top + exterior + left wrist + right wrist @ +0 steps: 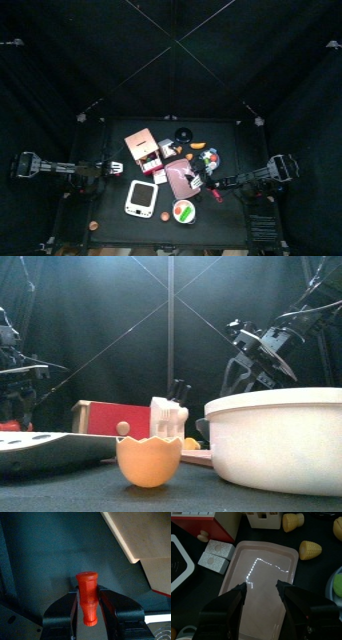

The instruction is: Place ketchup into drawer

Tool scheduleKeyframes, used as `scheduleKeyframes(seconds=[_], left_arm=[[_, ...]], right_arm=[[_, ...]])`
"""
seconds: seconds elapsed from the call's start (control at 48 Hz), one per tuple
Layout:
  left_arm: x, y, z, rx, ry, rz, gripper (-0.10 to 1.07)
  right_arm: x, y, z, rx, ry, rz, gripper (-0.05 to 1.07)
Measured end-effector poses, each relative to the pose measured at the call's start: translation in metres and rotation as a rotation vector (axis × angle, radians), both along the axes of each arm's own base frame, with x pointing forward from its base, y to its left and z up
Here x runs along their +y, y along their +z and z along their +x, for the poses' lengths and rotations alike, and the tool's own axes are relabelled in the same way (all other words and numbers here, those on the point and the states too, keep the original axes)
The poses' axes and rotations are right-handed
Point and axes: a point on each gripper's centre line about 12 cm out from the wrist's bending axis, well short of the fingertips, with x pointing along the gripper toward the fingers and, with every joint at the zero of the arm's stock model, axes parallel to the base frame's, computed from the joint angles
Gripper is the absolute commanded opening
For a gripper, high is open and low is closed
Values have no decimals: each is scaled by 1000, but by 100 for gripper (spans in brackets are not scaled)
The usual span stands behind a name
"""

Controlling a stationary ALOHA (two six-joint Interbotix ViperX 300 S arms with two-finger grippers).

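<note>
A red ketchup bottle (86, 582) stands out between the jaws of my left gripper (88, 596), which is shut on it above the dark table. The drawer is a pale wooden box with red sides (140, 148); its wooden panel (137, 534) lies just beyond the bottle in the left wrist view. Whether it is pulled out I cannot tell. The left gripper (119, 168) sits at the box's left-front side. My right gripper (261, 587) hangs open over a pink tray (264, 567) and holds nothing.
A white keypad device (142, 198) and a small eggshell half lie near the front edge. An orange egg cup (147, 461) and a big white bowl (274, 441) stand close to the front camera. Yellow toy foods (311, 549) and white cubes (212, 554) flank the tray.
</note>
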Motion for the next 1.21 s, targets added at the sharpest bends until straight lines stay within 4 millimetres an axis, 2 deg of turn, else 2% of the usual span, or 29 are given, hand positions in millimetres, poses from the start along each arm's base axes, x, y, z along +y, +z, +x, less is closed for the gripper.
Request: scheduleKeyframes(seconds=[0.125, 0.271, 0.417, 0.646, 0.792, 1.083, 1.208], left_arm=[[-4, 9, 10, -14, -87, 41, 52], [-18, 40, 41, -81, -318, 168, 52], [-25, 69, 70, -131, -454, 289, 52], [-24, 89, 110, -102, -593, 473, 52], [-17, 102, 120, -111, -606, 519, 52], [11, 86, 136, -112, -671, 503, 52], [26, 80, 136, -76, -676, 512, 52]], right_arm=[[0, 0, 0, -1, -1, 1, 87], [0, 0, 0, -1, -1, 1, 87], [0, -2, 0, 6, 0, -1, 87], [0, -2, 0, 7, 1, 0, 87], [0, -2, 0, 8, 0, -1, 87], [0, -2, 1, 6, 0, 0, 87], [0, -2, 1, 6, 0, 0, 87]])
